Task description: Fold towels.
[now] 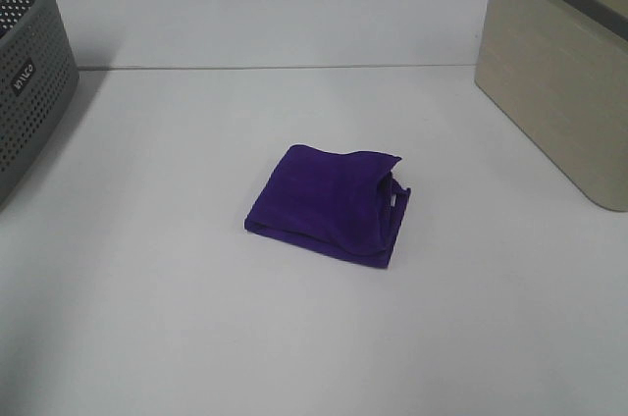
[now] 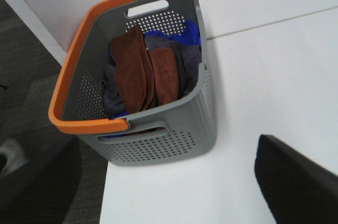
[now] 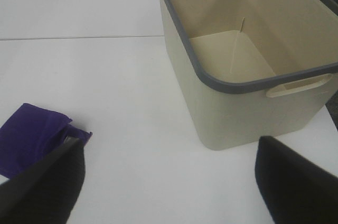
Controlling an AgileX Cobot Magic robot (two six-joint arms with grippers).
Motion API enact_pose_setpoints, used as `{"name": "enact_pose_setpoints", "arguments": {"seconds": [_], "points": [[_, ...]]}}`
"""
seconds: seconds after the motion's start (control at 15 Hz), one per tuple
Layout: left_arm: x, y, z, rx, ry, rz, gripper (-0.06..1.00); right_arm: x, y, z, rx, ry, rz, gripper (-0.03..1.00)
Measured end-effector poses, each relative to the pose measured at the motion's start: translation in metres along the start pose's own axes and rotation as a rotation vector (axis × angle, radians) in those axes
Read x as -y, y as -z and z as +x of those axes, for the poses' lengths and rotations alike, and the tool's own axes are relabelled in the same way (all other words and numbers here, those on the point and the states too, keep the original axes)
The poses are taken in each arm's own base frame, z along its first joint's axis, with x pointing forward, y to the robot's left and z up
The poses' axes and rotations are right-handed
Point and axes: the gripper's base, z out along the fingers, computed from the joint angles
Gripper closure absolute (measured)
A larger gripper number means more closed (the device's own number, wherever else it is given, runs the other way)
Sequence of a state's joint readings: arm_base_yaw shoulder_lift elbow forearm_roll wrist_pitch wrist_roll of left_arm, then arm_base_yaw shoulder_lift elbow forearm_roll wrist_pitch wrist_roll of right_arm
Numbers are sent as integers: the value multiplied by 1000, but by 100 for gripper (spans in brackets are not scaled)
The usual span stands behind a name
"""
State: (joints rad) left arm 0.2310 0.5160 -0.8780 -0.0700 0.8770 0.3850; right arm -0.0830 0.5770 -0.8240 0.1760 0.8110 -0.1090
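Observation:
The deep purple towel (image 1: 329,205) lies folded into a small, slightly uneven rectangle in the middle of the white table, with loose edges and a small white tag (image 1: 393,200) on its right side. Most of it shows in the right wrist view (image 3: 26,137). Neither gripper shows in the exterior high view. My right gripper (image 3: 166,147) is open and empty, above the table between the towel and the beige basket. My left gripper (image 2: 163,145) is open and empty, in front of the grey basket at the table's left edge.
A grey perforated basket with an orange rim (image 2: 79,60) stands at the table's left edge (image 1: 29,73) and holds brown cloths (image 2: 140,71) and blue cloths. An empty beige basket with a grey rim (image 3: 211,81) stands at the far right (image 1: 559,73).

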Motion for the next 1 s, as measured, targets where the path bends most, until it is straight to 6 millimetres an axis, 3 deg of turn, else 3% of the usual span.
{"name": "enact_pose_setpoints", "arguments": {"seconds": [0.27,0.4,0.67,1.0], "points": [[15,4,42,-131,103,45,13,1,21,29,53,74,39,12],[23,12,66,-164,128,39,13,2,30,34,94,135,65,13],[33,37,85,-33,158,12,13,-4,42,44,103,211,-51,14],[44,58,107,-39,163,40,13,-1,86,81,160,228,-44,14]]}}
